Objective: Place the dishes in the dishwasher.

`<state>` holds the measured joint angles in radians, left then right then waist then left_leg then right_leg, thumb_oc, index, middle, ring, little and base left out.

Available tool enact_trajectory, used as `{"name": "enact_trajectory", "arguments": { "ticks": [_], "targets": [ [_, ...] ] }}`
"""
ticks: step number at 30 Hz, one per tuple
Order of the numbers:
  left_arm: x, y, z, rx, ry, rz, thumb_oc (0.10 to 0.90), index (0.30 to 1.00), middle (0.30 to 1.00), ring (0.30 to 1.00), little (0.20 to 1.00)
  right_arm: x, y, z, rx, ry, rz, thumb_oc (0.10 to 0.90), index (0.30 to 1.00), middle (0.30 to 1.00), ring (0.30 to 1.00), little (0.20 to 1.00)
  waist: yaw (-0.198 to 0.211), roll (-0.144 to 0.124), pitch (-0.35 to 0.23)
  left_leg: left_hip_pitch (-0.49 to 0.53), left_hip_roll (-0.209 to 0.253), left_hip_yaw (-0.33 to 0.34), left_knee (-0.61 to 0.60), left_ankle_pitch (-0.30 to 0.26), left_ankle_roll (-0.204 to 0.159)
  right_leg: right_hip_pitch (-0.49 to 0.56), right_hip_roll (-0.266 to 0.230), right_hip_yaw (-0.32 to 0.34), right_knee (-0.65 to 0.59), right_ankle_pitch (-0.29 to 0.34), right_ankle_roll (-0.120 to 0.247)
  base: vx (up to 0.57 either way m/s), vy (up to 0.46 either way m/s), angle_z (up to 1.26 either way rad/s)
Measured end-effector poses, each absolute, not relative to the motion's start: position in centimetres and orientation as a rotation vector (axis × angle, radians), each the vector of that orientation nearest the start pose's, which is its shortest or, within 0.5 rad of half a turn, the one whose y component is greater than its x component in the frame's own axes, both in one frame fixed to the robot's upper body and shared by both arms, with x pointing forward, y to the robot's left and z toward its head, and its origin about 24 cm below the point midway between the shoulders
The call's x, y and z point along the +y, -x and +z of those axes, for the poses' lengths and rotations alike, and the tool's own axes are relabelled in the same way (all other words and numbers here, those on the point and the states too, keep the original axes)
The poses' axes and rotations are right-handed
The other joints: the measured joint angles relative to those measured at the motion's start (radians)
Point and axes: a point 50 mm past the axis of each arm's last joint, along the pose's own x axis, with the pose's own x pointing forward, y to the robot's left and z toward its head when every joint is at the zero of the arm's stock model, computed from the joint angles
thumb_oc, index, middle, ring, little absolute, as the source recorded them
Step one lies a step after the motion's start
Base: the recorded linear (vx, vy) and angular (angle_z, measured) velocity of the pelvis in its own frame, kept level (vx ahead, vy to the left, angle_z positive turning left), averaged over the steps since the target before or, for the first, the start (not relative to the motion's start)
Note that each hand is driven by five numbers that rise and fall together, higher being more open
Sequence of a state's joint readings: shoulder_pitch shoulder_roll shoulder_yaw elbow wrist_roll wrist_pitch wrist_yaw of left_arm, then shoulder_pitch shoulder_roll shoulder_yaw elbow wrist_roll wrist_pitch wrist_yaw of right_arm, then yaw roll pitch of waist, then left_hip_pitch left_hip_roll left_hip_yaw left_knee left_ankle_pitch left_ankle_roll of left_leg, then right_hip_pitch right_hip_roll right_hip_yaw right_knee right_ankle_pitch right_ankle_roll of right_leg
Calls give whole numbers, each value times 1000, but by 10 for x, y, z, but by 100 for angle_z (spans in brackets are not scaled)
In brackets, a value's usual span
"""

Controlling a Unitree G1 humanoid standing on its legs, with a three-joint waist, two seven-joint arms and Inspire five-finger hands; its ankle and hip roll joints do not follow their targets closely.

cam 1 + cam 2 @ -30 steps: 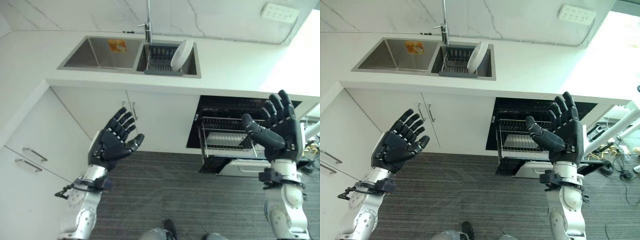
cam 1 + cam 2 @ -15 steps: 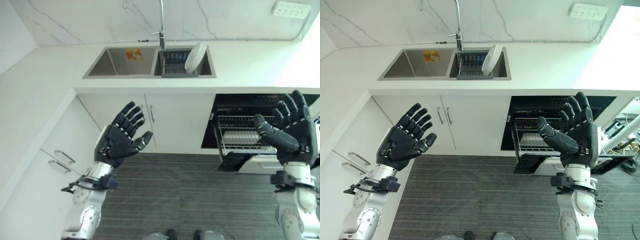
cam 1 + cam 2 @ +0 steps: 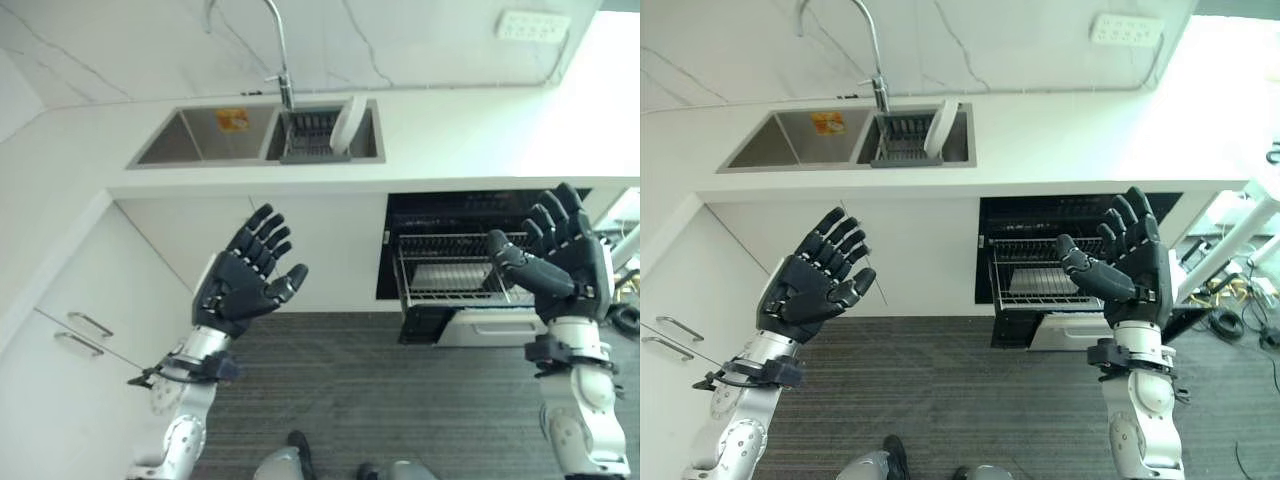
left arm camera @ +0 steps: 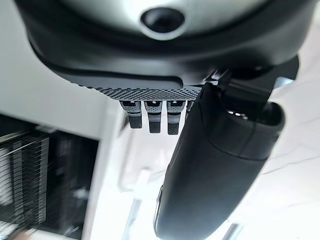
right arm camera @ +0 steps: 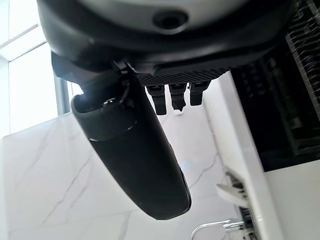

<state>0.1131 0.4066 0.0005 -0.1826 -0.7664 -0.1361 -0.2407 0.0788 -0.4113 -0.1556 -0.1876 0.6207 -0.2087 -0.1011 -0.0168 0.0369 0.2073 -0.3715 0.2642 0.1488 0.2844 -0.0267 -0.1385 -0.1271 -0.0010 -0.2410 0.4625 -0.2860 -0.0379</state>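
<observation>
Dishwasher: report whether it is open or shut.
Open. The dishwasher shows a dark cavity under the counter, and its wire rack is pulled out over the floor.

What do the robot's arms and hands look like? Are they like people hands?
A bit like ours. Each arm is smooth, rounded silver-grey metal with a dark band at the wrist. The left hand and right hand are black, each with a thumb and jointed fingers showing paler lines at the bends. Up close, the palm edge looks dotted and grippy.
</observation>
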Motion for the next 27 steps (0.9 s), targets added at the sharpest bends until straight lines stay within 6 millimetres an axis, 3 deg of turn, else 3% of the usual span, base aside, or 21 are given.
{"name": "enact_trajectory", "arguments": {
  "ticks": [2,3,5,6,7,8,9,10,12,13,14,16,18,20,21,22,23,24,25,26,27],
  "targets": [
    [210,-226,85,-211,343,-254,800,900,900,900,900,-260,-228,114,-356,-207,-207,800,900,900,900,900,-4,23,6,-72,-2,-49,27,1,-2,5,15,23,-5,0,-9,291,249,-62],
    [212,-225,81,-197,345,-244,800,900,900,900,900,-263,-227,113,-351,-199,-213,800,900,900,900,900,-1,31,13,-75,-6,-43,22,1,-2,28,17,31,-12,8,-33,242,243,-54],
    [213,-223,76,-182,351,-230,800,900,900,900,900,-267,-224,114,-343,-172,-213,800,900,900,900,900,-9,49,9,-62,-22,-14,49,17,21,93,29,48,-45,3,-38,279,331,-45],
    [214,-223,78,-195,349,-229,800,900,900,900,900,-269,-221,114,-343,-168,-221,800,900,900,900,900,-11,56,3,-37,-27,14,76,18,26,123,32,64,-67,-1,-20,352,461,-35],
    [214,-224,81,-210,344,-229,800,900,900,900,900,-272,-215,112,-336,-162,-234,800,900,900,900,900,-13,44,-4,31,-48,60,83,8,47,175,10,82,-110,-4,8,338,471,-29],
    [214,-227,85,-226,337,-235,800,900,900,900,900,-277,-213,113,-341,-169,-254,800,900,900,900,900,-12,22,-24,103,-99,97,39,40,131,204,-34,101,-119,-18,56,320,440,-15],
    [214,-231,89,-242,329,-241,800,900,900,900,900,-277,-213,113,-343,-179,-256,800,900,900,900,900,-8,-2,-31,119,-137,118,44,31,181,214,-75,100,-118,-23,82,264,371,9],
    [213,-235,94,-261,324,-243,800,900,900,900,900,-276,-215,115,-350,-181,-253,800,900,900,900,900,-8,-12,-36,129,-168,119,43,15,200,223,-101,95,-114,-15,97,195,281,29],
    [212,-246,112,-320,289,-275,800,900,900,900,900,-272,-220,122,-365,-192,-240,800,900,900,900,900,-2,-27,-45,158,-237,104,17,-11,230,223,-158,74,-52,-3,114,153,241,40],
    [212,-246,114,-325,286,-277,800,900,900,900,900,-271,-221,123,-367,-193,-238,800,900,900,900,900,-2,-28,-45,161,-241,102,14,-12,232,222,-161,72,-45,-1,116,107,167,49],
    [214,-247,130,-397,238,-287,800,900,900,900,900,-265,-221,128,-392,-199,-224,800,900,900,900,900,-4,-29,-50,192,-281,84,-25,-26,243,183,-209,60,45,8,135,130,194,44],
    [221,-239,156,-549,206,-268,800,900,900,900,900,-260,-219,133,-417,-204,-216,800,900,900,900,900,12,-34,-56,203,-317,66,-42,-38,253,169,-235,63,1,7,155,155,212,53],
    [226,-236,171,-636,184,-252,800,900,900,900,900,-260,-219,130,-408,-215,-238,800,900,900,900,900,31,-47,-63,206,-344,53,-26,-63,272,171,-251,61,-45,64,160,196,257,40],
    [227,-234,173,-659,180,-244,800,900,900,900,900,-260,-218,128,-405,-212,-278,800,900,900,900,900,44,-30,-74,210,-351,38,-5,-86,293,192,-253,53,-44,105,184,198,375,28],
    [227,-234,171,-657,183,-243,800,900,900,900,900,-259,-218,122,-392,-231,-308,800,900,900,900,900,47,-16,-82,206,-349,36,36,-124,308,184,-255,34,-4,149,202,176,435,12],
    [225,-234,171,-653,187,-246,800,900,900,900,900,-259,-218,122,-390,-230,-313,800,900,900,900,900,35,-2,-83,201,-347,36,68,-136,341,130,-275,19,114,172,199,112,312,10],
    [225,-234,169,-646,183,-246,800,900,900,900,900,-258,-218,121,-386,-230,-310,800,900,900,900,900,22,3,-82,211,-356,36,66,-144,349,58,-305,13,250,218,169,70,70,1],
    [224,-233,166,-633,160,-240,800,900,900,900,900,-258,-218,120,-379,-227,-305,800,900,900,900,900,17,13,-83,235,-359,43,38,-140,341,-8,-304,13,320,196,157,90,16,-17],
    [224,-232,164,-623,154,-235,800,900,900,900,900,-259,-218,120,-375,-211,-299,800,900,900,900,900,18,31,-80,270,-346,47,-34,-118,282,-49,-237,-21,271,168,129,135,-54,-21],
    [225,-232,163,-619,157,-225,800,900,900,900,900,-260,-218,120,-373,-206,-299,800,900,900,900,900,20,24,-70,259,-336,42,-13,-106,107,-65,-185,-30,185,174,92,141,-85,-8],
    [231,-232,173,-640,102,-227,800,900,900,900,900,-259,-219,121,-380,-216,-295,800,900,900,900,900,9,-74,-56,157,-336,3,241,-182,249,-87,-253,-27,74,201,120,177,-154,-18]
  ]
}}
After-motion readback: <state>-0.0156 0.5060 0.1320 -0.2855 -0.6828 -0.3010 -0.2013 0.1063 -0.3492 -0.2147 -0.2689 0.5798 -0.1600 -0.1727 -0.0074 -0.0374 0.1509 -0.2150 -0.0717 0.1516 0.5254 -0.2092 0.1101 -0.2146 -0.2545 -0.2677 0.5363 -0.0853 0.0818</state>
